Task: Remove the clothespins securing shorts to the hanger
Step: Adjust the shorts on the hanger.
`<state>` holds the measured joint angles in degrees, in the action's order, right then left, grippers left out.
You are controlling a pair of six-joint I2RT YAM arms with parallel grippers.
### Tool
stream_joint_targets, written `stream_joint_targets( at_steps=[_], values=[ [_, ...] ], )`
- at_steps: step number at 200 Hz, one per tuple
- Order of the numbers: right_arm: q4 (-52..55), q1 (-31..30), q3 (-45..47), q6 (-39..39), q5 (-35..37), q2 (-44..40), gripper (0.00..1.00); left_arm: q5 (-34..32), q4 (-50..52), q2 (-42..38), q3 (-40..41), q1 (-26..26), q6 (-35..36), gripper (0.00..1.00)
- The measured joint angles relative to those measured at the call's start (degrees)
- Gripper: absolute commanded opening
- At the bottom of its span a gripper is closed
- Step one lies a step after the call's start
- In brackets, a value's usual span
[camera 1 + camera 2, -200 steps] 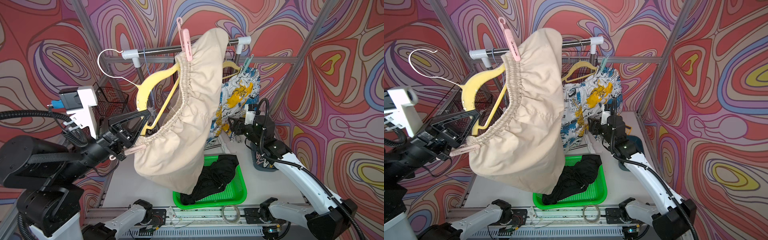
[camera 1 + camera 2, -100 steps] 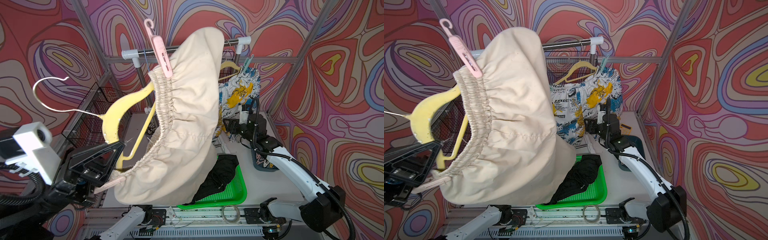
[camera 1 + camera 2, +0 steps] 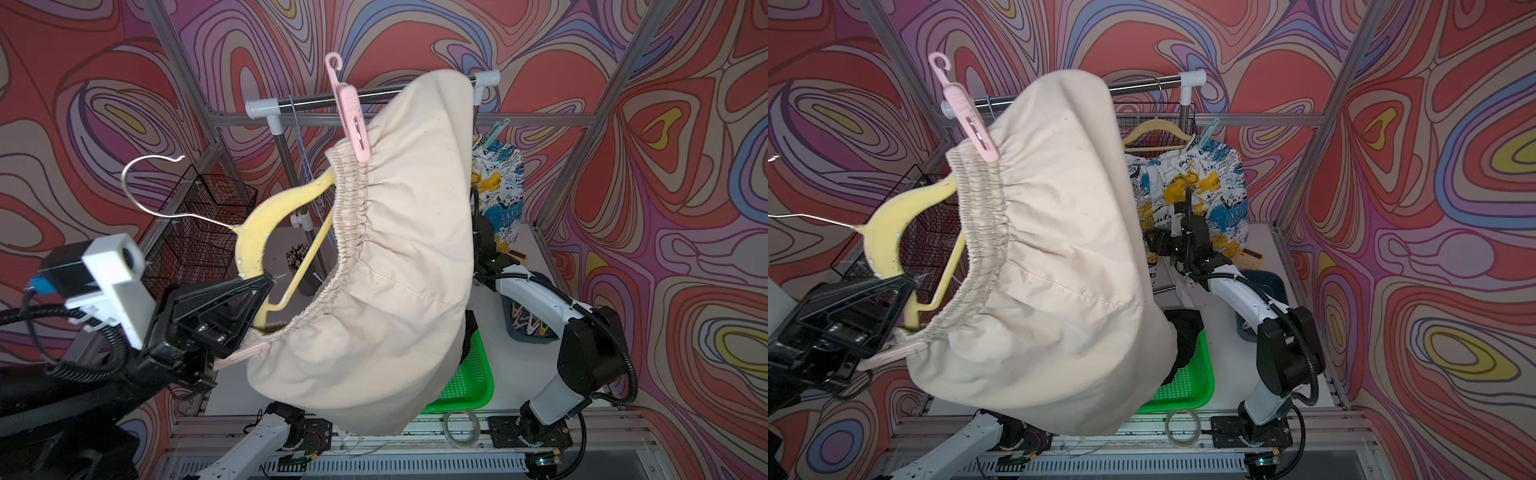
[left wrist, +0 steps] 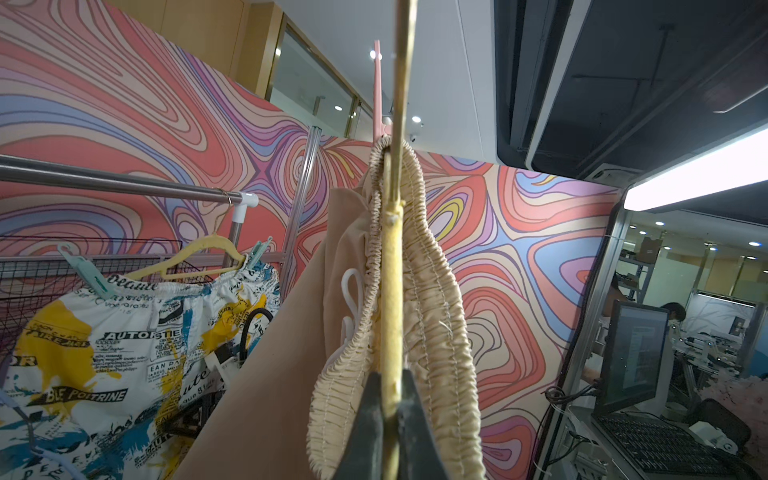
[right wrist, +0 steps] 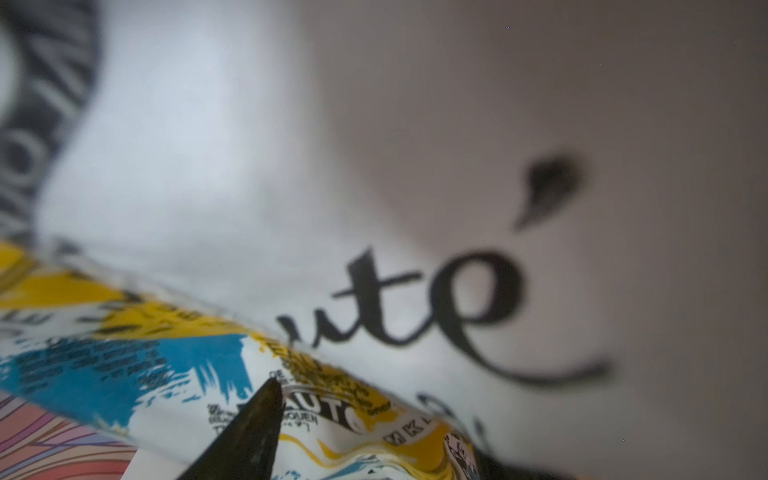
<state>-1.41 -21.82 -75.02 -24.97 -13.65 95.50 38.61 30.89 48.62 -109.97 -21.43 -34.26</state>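
Left gripper (image 4: 391, 382) pinched the yellow hanger (image 3: 253, 232) bearing beige shorts (image 3: 407, 270), pink clothespin (image 3: 351, 120) at 12 o'clock. Right gripper (image 3: 1156, 247) sat beside printed shorts (image 3: 1208, 187) at 3 o'clock; its fingers were part open.

green tray (image 3: 476, 374) (perforated floor) | black wire basket (image 3: 212, 216) | metal rail (image 3: 307, 102) | clear ring (image 3: 446, 428) beside tray

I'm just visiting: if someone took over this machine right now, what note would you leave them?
Left pincer: shut on the yellow hanger, holding it off the rail with the beige shorts.
Right pincer: open, against the printed shorts.
Done: black shorts in the green tray.
To do: two pink clothespins on the beige shorts; two mint clothespins on the printed shorts, hanging on the rail.
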Motion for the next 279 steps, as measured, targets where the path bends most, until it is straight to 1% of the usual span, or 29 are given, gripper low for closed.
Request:
stream_joint_targets(
  at_steps=[37, 80, 108, 132, 158, 178, 210, 254, 267, 279],
  values=[
    [0.2, 0.0, 0.9, 1.1, 3.0, -2.6, 0.71, 0.2, -3.5, 6.4, 4.8, 0.0, 3.2, 0.00],
    [5.1, 0.2, 4.8, 4.2, 10.6, -14.1, 0.72, 2.5, -6.6, 11.9, 6.0, 0.0, 4.3, 0.00],
    [9.0, 0.4, 6.5, 6.1, 16.9, -21.8, 0.72, 5.2, -8.1, 12.3, 6.2, 0.0, 5.5, 0.00],
    [12.3, 0.5, 6.8, 7.6, 21.7, -26.5, 0.72, 8.5, -9.5, 12.4, 6.5, 0.0, 6.6, 0.00],
    [15.0, 0.5, 6.8, 9.2, 26.2, -30.3, 0.72, 12.9, -13.1, 12.1, 10.3, 0.0, 6.4, 0.00],
    [16.6, 0.5, 6.8, 10.0, 28.6, -32.2, 0.72, 15.5, -13.7, 11.5, 14.2, 0.0, 6.5, 0.00],
    [19.2, 0.5, 6.8, 11.6, 30.8, -33.7, 0.72, 17.4, -7.6, 10.9, 18.4, 0.0, 9.8, 0.00],
    [23.3, 0.9, 6.8, 13.6, 33.7, -35.9, 0.72, 17.1, 5.7, 8.1, 18.7, 0.0, 18.1, 0.00],
    [24.3, 0.9, 6.8, 14.0, 34.3, -37.0, 0.73, 17.5, 7.1, 7.1, 19.9, 0.0, 19.3, 0.00],
    [25.3, 0.9, 6.6, 14.2, 34.9, -38.1, 0.72, 18.5, 7.1, 5.9, 22.7, 0.0, 19.7, 0.00]
  ],
)
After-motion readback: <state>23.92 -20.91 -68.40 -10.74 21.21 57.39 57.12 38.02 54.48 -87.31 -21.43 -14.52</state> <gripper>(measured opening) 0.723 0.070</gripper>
